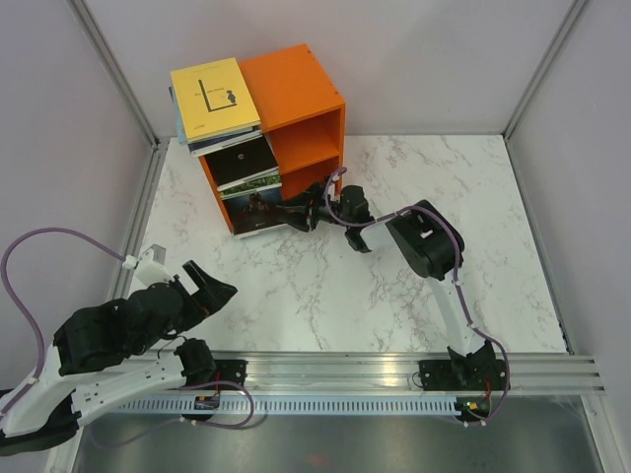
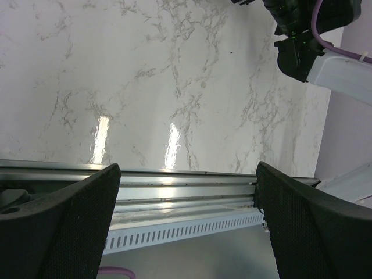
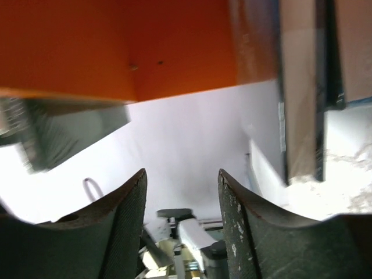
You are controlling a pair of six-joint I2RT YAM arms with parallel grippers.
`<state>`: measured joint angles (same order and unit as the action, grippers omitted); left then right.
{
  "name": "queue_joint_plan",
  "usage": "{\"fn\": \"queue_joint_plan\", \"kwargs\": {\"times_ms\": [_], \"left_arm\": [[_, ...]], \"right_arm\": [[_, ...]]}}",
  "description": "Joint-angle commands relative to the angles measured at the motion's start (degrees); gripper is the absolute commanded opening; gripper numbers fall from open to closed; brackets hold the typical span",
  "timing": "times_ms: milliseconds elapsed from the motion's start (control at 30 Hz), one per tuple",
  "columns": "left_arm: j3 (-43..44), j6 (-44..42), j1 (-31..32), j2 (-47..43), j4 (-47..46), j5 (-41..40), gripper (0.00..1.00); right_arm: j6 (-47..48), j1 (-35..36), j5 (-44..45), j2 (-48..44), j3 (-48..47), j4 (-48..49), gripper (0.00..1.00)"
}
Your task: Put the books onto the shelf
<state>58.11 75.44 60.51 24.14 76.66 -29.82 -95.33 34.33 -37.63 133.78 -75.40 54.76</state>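
risk: my right gripper (image 1: 288, 214), half spread and empty, sits just beside the dark book (image 1: 251, 209) at the shelf (image 1: 293, 84); a shove could topple the books (image 1: 212, 99).

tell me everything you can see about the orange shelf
The orange shelf is a bright box, wooden by its look, standing upright on the marble table toward its far left. One horizontal board splits it into an upper and a lower open compartment. A yellow book lies at the level of its top on the left, with darker books below it. The right gripper, jaws apart, is low by its near corner.
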Motion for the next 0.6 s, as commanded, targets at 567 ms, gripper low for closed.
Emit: {"fn": "queue_joint_plan", "kwargs": {"times_ms": [567], "left_arm": [[7.09,-12.94,0.31,26.9,0.33,-5.5,1.0]], "right_arm": [[55.02,-1.11,11.55,-44.7,9.52,-66.9,0.92]]}}
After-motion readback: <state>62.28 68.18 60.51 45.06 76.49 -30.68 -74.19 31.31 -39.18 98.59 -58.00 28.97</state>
